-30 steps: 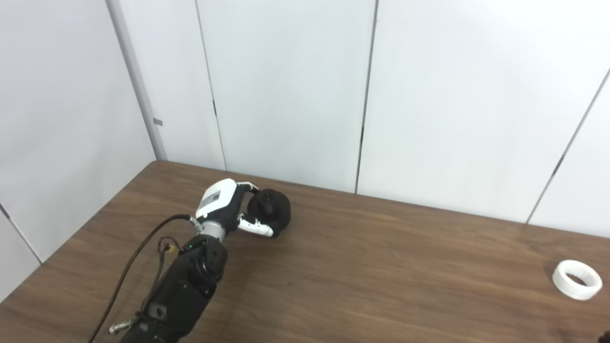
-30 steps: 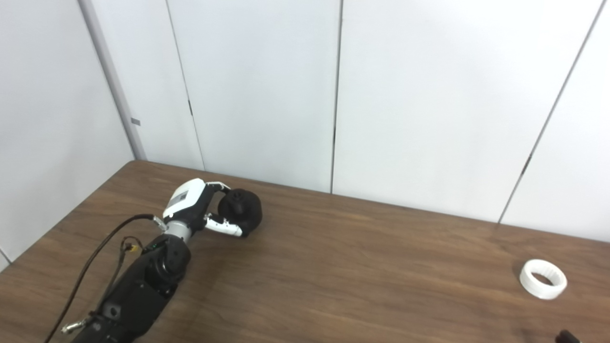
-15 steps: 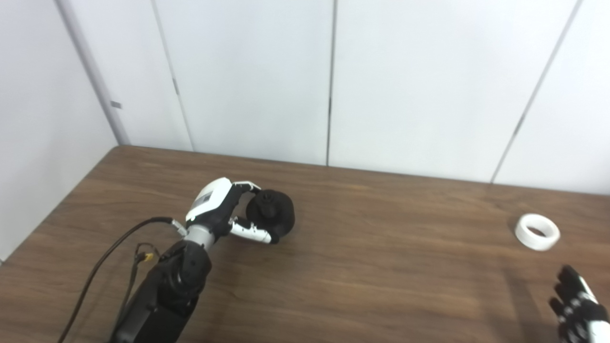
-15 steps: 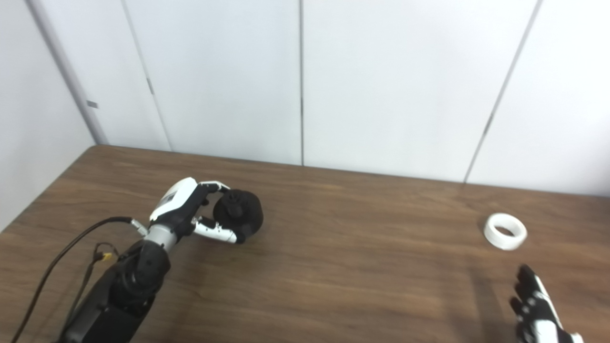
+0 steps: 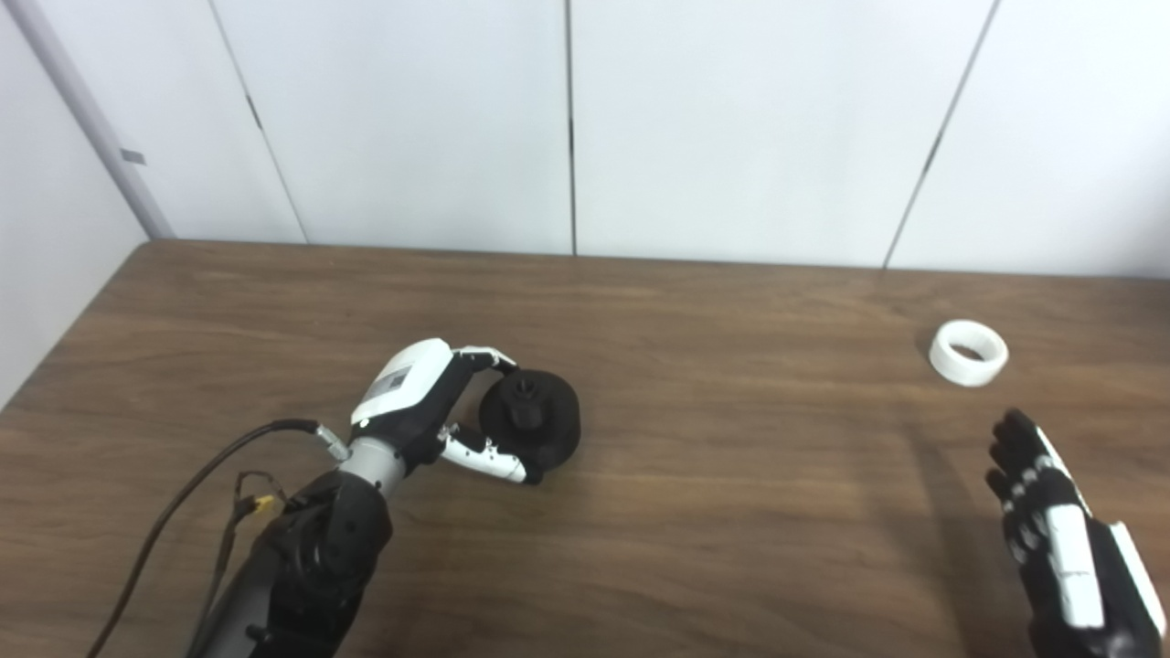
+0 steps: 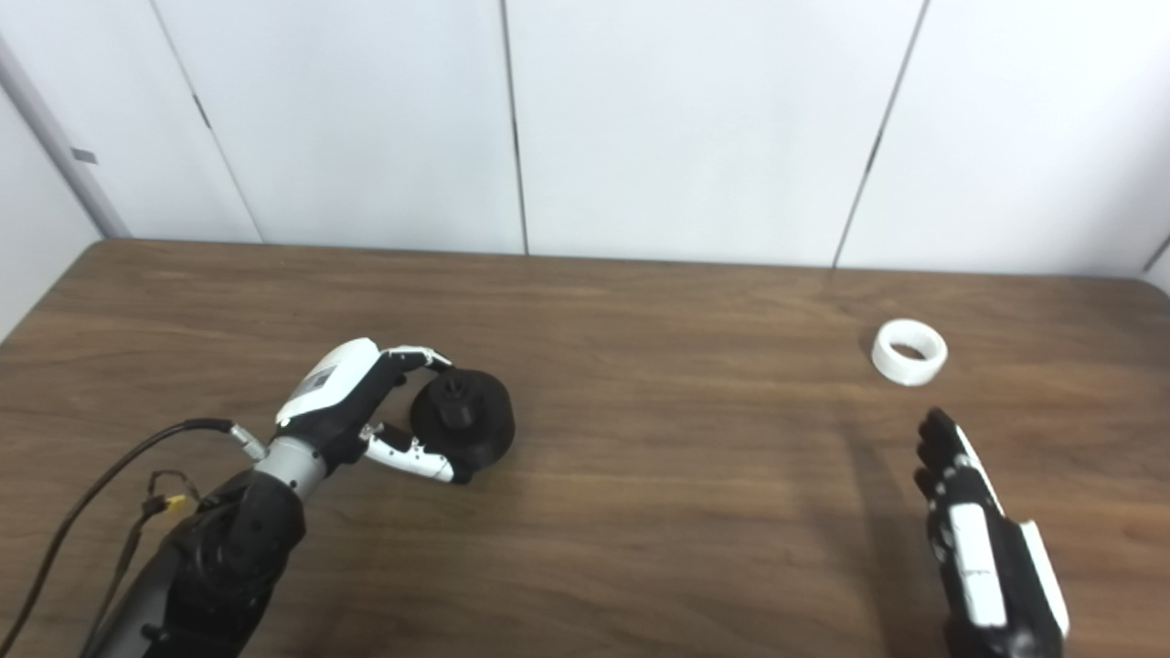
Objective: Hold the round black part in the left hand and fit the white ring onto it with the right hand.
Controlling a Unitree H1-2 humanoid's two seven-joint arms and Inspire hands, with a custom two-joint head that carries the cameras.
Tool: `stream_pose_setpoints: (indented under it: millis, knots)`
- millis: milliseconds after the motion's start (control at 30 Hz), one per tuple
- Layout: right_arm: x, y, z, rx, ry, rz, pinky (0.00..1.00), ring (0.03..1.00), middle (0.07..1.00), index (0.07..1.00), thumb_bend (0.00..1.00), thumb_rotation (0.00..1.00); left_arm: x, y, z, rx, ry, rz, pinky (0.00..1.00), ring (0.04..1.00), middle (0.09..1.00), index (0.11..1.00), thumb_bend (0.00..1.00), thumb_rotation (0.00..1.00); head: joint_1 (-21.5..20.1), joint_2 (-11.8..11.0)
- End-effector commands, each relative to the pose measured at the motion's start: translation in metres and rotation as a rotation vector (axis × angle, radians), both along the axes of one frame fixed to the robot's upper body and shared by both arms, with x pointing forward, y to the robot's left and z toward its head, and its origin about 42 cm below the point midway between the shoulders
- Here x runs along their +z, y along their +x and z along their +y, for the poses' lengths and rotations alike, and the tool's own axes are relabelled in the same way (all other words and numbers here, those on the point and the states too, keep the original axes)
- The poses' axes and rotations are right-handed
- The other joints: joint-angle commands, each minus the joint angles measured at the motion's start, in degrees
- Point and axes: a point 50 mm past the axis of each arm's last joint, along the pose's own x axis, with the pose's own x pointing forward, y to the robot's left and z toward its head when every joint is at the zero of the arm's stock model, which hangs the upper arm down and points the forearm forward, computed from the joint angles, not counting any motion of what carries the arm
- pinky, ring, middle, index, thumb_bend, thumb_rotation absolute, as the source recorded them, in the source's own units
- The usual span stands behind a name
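Observation:
The round black part [image 5: 535, 423] sits left of the table's middle, tilted so its central hub faces up toward me. My left hand [image 5: 430, 411] is shut on it, fingers over its far side and thumb under its near side. The white ring [image 5: 968, 353] lies flat on the table at the far right. My right hand [image 5: 1051, 535] hovers near the front right, open with fingers stretched toward the ring and nothing in it, a clear gap short of the ring.
The brown wooden table [image 5: 731, 475] ends at white wall panels [image 5: 731, 128] close behind. A black cable [image 5: 192, 512] trails from my left forearm toward the front left edge.
The camera has swung right and down. My right hand has come further into view. The left hand keeps its hold on the black part.

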Motion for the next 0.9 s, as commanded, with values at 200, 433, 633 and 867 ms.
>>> stream_pose_setpoints:
  millis: [200, 433, 633, 867]
  knots:
    - [0.013, 0.009, 0.006, -0.004, -0.007, -0.059, 1.00, 0.968, 0.948, 0.932, 0.60, 0.91, 0.018, -0.014, -0.017, -0.116, -0.002, -0.105, 0.84, 0.886, 0.833, 0.489, 0.51, 0.07, -2.2, 1.9]
    - [0.015, 0.010, 0.009, 0.001, 0.005, -0.063, 0.97, 0.952, 0.944, 0.929, 0.60, 0.90, 0.016, -0.032, -0.034, -0.199, 0.010, -0.105, 0.95, 0.891, 0.822, 0.489, 0.51, 0.07, -2.9, 2.7]
    - [0.016, 0.011, 0.011, -0.004, 0.004, -0.062, 0.97, 0.952, 0.939, 0.926, 0.61, 0.89, 0.014, -0.045, -0.051, -0.258, -0.008, -0.110, 0.97, 0.897, 0.816, 0.487, 0.52, 0.07, -3.1, 3.1]
    - [0.017, 0.012, 0.013, 0.001, 0.008, -0.069, 0.96, 0.951, 0.939, 0.932, 0.61, 0.89, 0.004, -0.066, -0.070, -0.300, -0.031, -0.092, 0.95, 0.877, 0.806, 0.485, 0.52, 0.07, -3.4, 3.4]
